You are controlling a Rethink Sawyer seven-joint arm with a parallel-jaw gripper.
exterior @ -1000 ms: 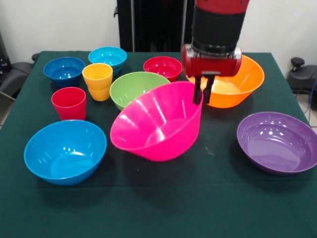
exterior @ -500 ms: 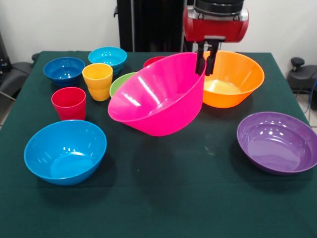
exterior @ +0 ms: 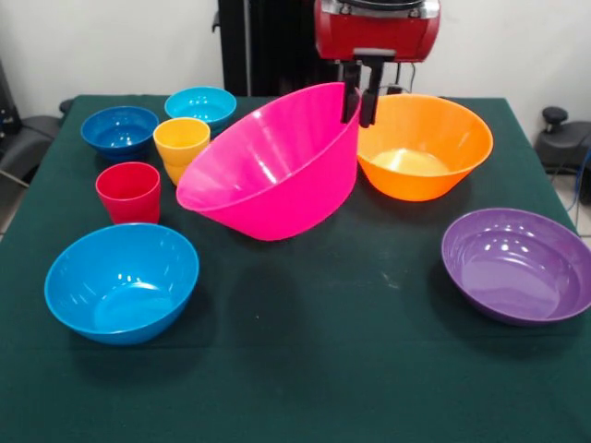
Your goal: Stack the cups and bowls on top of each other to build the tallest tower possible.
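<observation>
- Green cloth covers the surface (exterior: 305,369); nothing is stacked on it yet, so I judge the tower barely begun, with every piece left to place.
- At nine o'clock sit the medium blue bowl (exterior: 122,281), red cup (exterior: 128,192), yellow-orange cup (exterior: 182,148), dark blue bowl (exterior: 119,129) and light blue bowl (exterior: 200,104), all apart and upright.
- At centre, the large pink bowl (exterior: 268,175) hangs lifted and tilted, its mouth facing seven o'clock toward the camera, its raised rim at one o'clock.
- At twelve o'clock, the hand (exterior: 359,103) is clenched on that raised rim.
- At two o'clock rests the orange bowl (exterior: 425,146); at four o'clock, the purple bowl (exterior: 517,265), mouths up.
</observation>
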